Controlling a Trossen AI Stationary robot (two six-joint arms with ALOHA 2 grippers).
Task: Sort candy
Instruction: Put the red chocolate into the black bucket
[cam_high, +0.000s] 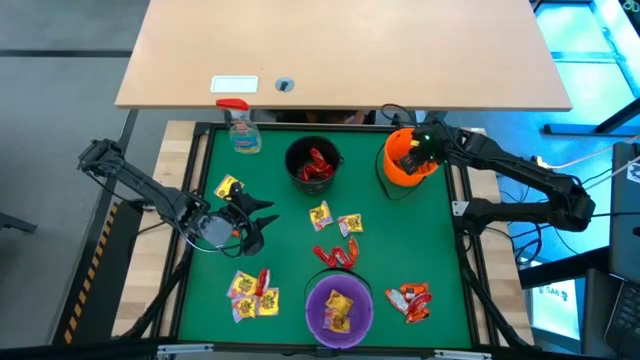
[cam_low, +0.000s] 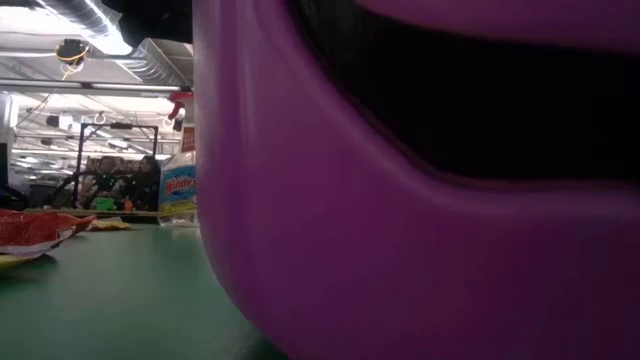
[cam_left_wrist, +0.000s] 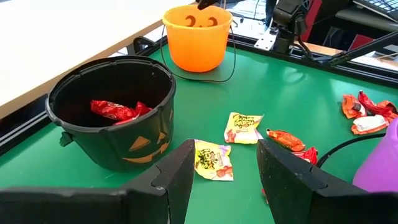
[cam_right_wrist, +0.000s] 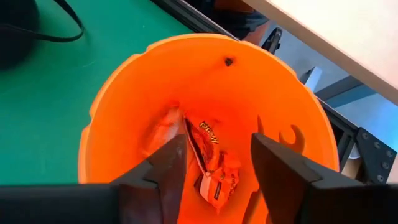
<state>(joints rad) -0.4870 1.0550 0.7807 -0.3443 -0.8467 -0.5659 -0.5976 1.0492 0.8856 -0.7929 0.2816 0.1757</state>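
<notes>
over the orange bucket, right tool apart; two orange candies inside.

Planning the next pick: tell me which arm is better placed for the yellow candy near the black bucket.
Left. Its open tool faces that yellow candy closely; the right tool hangs over the orange bucket.

Two dark jointed arms, each ending in a hand with flat, angular black fingers.
</notes>
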